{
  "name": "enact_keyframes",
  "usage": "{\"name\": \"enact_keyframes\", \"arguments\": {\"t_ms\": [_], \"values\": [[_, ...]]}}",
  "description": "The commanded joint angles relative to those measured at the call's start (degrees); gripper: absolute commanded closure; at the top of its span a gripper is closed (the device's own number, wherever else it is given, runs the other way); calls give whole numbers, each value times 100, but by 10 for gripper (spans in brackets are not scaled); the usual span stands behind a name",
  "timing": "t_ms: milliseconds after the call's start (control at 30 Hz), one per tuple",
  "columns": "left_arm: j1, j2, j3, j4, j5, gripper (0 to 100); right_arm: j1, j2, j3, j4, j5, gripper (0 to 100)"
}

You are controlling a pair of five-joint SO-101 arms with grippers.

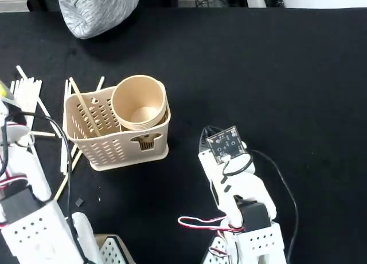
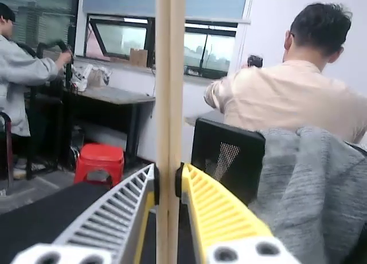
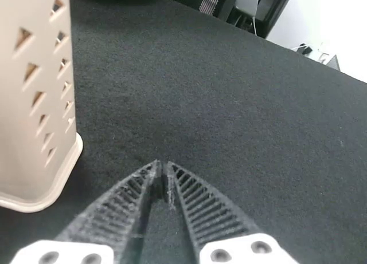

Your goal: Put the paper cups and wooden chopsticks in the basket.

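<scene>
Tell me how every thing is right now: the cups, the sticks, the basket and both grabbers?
paper cups: nested, upright, inside the basket.
basket: upright on the table, partly filled.
chopstick in basket: leaning inside it.
loose chopsticks: lying on the table beside the basket.
left gripper: shut on the held chopstick.
right gripper: shut, empty, near the basket.

A black felt cloth (image 1: pixel 287 75) covered my table. At its far edge a grey garment (image 1: pixel 97 9) hung over a black mesh-backed chair (image 2: pixel 226 155). Farther off, a red stool (image 2: pixel 99 161) stood near a dark desk (image 2: pixel 114 98), below the windows (image 2: pixel 114 38).
</scene>
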Motion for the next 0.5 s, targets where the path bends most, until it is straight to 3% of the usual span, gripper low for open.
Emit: {"name": "enact_keyframes", "arguments": {"t_ms": [0,133,300,467], "values": [[488,-290,-532,1213,123,973,53,-505,-31,-26,9,982],[1165,-888,-391,1916,360,973,53,-505,-31,-26,9,982],[2062,-1723,338,1908,571,973,53,-505,-22,-26,9,982],[2519,-2391,1165,1626,571,973,70,-505,-31,-44,9,982]]}}
